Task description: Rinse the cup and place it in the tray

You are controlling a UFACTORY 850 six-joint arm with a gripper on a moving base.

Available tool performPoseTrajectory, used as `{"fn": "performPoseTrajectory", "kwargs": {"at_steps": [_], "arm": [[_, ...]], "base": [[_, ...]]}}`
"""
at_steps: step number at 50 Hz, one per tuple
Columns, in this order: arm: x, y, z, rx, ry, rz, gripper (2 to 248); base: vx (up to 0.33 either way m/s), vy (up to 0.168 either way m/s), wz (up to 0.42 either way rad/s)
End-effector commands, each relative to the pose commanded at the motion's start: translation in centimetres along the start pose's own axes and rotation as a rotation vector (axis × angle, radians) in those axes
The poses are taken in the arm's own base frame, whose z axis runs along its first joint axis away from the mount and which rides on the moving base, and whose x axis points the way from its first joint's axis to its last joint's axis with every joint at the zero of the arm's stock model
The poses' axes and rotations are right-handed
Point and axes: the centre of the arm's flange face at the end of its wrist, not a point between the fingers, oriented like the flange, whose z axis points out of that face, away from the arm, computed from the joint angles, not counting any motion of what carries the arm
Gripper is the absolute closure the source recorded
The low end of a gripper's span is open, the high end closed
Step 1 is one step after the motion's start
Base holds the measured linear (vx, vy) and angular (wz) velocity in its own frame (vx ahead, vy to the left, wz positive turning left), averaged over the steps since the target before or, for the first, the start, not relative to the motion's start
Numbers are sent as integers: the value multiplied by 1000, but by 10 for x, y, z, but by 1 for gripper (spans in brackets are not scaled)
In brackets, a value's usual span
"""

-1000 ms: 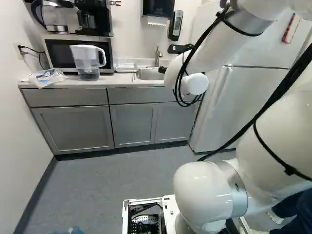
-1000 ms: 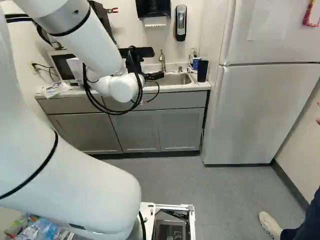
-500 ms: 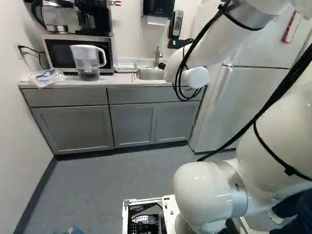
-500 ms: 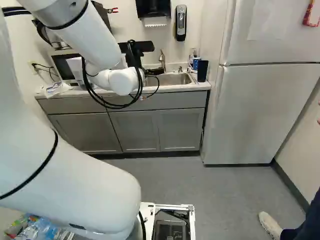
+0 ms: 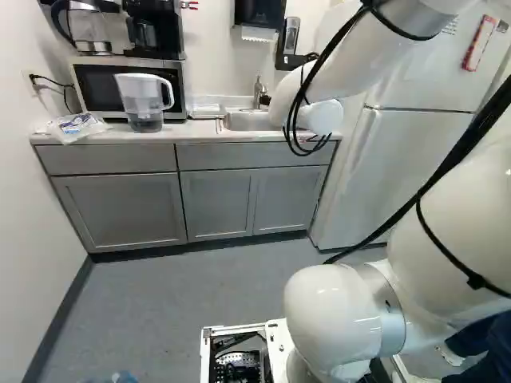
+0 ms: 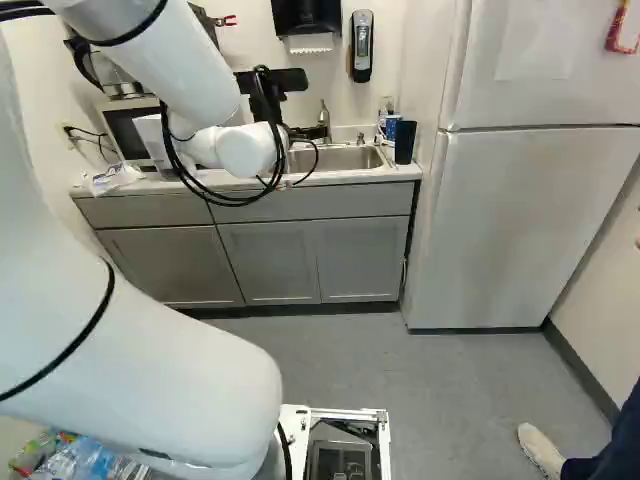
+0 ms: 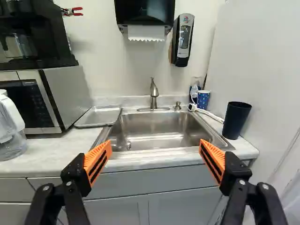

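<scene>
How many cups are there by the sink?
2. A tall dark cup on the counter beside the sink, and a blue patterned cup farther back. Something clear peeks out behind the blue one; I can't tell if it's a cup.

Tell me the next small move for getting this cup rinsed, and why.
I'd probably ease the open tool sideways toward the dark cup: the tool holds nothing and points at the sink, while the cup stands upright on the counter beside it.
</scene>
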Motion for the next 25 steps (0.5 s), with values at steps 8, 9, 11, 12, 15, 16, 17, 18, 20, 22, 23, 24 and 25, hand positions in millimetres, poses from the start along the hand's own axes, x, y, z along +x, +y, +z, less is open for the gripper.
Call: {"fn": "performPoseTrajectory", "kwargs": {"at_steps": [8,9,11,12,15,16,17,18,20,22,23,24,25], "arm": [[8,0,2,0,3,0,3],[8,0,2,0,3,0,3],[10,0,2,0,3,0,3],[11,0,3,0,3,0,3],[14,0,3,0,3,0,3],[15,0,3,0,3,0,3],[16,0,3,0,3,0,3],[17,0,4,0,3,0,3],[18,0,4,0,3,0,3],[20,0,4,0,3,0,3],[21,0,4,0,3,0,3],[22,0,5,0,3,0,3],[23,0,5,0,2,0,3]], "base": [[0,0,0],[0,0,0],[0,0,0],[0,0,0],[0,0,0],[0,0,0],[0,0,0],[0,0,0],[0,0,0],[0,0,0],[0,0,0],[0,0,0],[0,0,0]]}}
